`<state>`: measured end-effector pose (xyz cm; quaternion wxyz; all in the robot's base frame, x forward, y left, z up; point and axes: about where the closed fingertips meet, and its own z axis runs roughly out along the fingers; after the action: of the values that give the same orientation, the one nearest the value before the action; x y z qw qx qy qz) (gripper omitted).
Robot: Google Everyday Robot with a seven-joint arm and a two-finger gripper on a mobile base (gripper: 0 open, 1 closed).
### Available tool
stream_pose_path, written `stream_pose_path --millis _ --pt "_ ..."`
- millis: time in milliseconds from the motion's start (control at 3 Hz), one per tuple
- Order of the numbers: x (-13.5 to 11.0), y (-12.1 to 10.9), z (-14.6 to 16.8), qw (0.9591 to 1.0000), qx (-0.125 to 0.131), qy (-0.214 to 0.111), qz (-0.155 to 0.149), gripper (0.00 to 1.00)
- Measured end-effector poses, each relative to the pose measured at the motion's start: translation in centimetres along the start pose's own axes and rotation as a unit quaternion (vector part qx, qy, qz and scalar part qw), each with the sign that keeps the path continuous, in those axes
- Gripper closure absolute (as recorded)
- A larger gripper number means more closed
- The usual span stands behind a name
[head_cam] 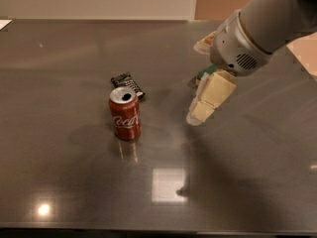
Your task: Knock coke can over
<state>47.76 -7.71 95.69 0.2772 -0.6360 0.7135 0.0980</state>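
Note:
The coke can [125, 114] stands upright on the dark grey table [59, 157], left of centre. It is red with white script and a silver top with a dark opening. My gripper [198, 114] hangs from the arm that enters at the upper right. It points down and to the left, above the table. It is to the right of the can, about a can's height away from it and apart from it.
A flat black snack wrapper [128, 83] lies just behind the can. A green and yellow sponge [202, 75] is mostly hidden behind my gripper. A white sheet corner [4, 23] shows at the table's far left edge.

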Motion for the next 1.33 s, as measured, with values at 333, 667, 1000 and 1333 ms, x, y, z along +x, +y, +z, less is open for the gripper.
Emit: stream_pose_path --millis 333,667,1000,1333 --pt "-2.2 0.2 2.7 0.9996 -0.01 -0.027 0.0 0.0" --pt "-3.6 0.6 4.8 0.9985 -0.021 -0.051 0.006 0.0" --pt "-5.4 1.3 6.7 0.9965 -0.032 -0.077 0.008 0.0" --pt "-7.2 1.7 8.4 0.9938 -0.043 -0.102 0.01 0.0"
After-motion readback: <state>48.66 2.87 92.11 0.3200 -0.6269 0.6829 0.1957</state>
